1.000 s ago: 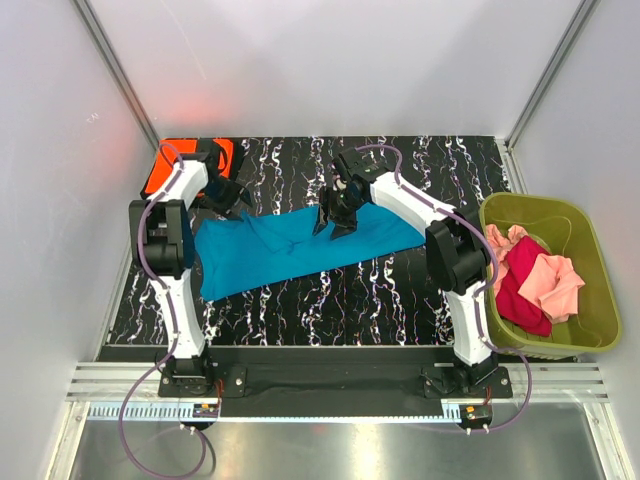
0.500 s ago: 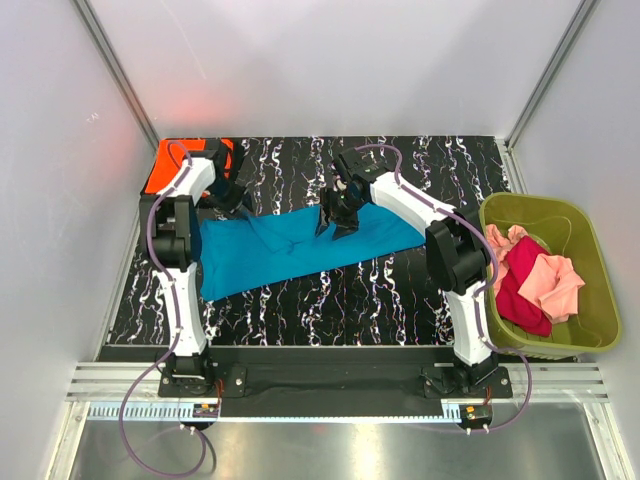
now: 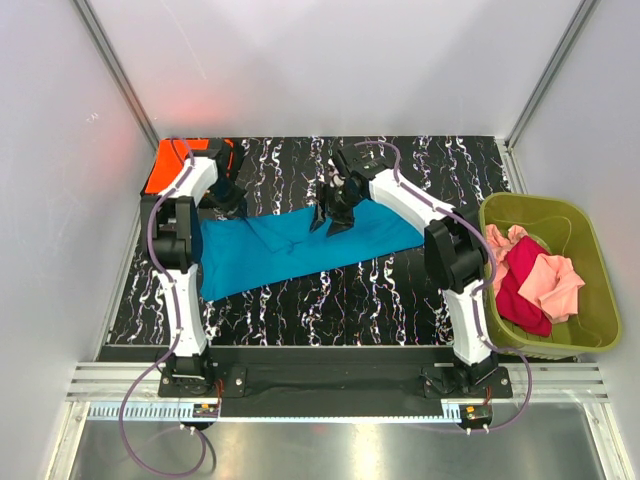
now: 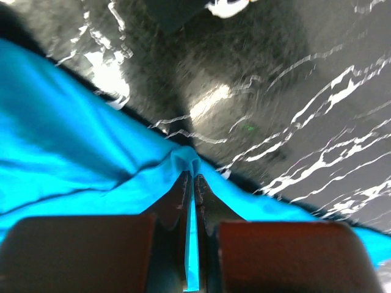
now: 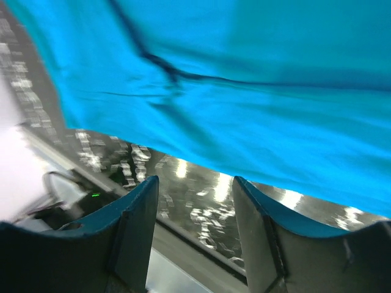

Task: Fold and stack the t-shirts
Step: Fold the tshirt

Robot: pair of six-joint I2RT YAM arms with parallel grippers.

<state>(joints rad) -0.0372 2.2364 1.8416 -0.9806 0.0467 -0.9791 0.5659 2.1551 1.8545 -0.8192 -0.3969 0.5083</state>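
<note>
A teal-blue t-shirt (image 3: 290,245) lies spread across the black marbled table (image 3: 400,290). My left gripper (image 3: 226,196) is on the shirt's far edge, in from the left corner, shut on a pinch of its cloth (image 4: 191,168); a strip of blue shows between the fingers. My right gripper (image 3: 333,215) is open and empty over the middle of the shirt, with blue cloth (image 5: 244,91) filling its view. A bright orange t-shirt (image 3: 162,170) lies at the far left corner, partly hidden by the left arm. Pink (image 3: 553,285) and magenta-red (image 3: 522,280) t-shirts lie in the bin.
An olive-green plastic bin (image 3: 590,235) stands at the right edge of the table. White walls close the table in at the back and sides. A metal rail (image 3: 330,380) runs along the near edge by the arm bases.
My left gripper has come down a little and shut on the cloth. The right gripper has shifted slightly over the middle of the shirt.
</note>
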